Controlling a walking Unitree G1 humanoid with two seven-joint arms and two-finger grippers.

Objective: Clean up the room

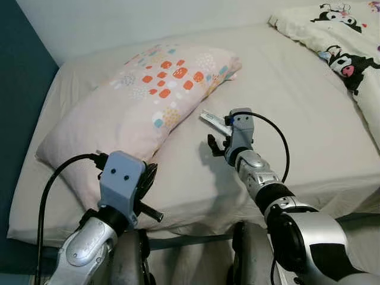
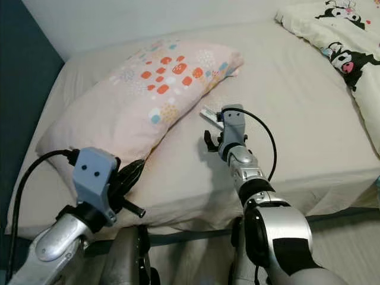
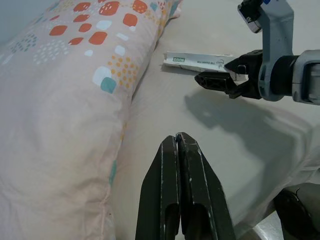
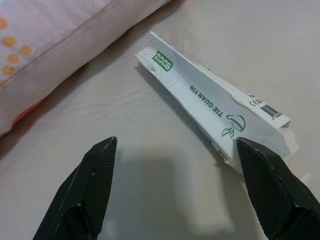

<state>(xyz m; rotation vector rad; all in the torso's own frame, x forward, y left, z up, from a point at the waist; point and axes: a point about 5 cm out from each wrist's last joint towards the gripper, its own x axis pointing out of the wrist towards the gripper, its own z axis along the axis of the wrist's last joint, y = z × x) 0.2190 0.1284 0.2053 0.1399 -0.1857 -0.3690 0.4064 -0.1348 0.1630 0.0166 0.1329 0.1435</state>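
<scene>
The right hand [image 4: 175, 195] hovers low over the bed [image 1: 297, 107], its two black fingers [image 4: 90, 185] spread wide apart and holding nothing. Just ahead of it, near the tip of one finger, lies a small white paper packet [image 4: 215, 107] with green print reading "TIE GUAN YIN"; the packet is flat on the beige sheet, its torn end closest to the hand. Whether that fingertip touches the packet cannot be told. Beyond the packet's far end and off to the hand's left lies a pink pillow [image 1: 142, 101] with orange, teal and white spots, its edge close to the packet but apart from it.

The left hand [image 3: 181, 192] is held near the front edge of the bed, beside the pillow's near end, with its fingers pressed together and nothing between them. Far off to the right hand's right, a cartoon-printed quilt [image 1: 350, 47] covers the bed's corner.
</scene>
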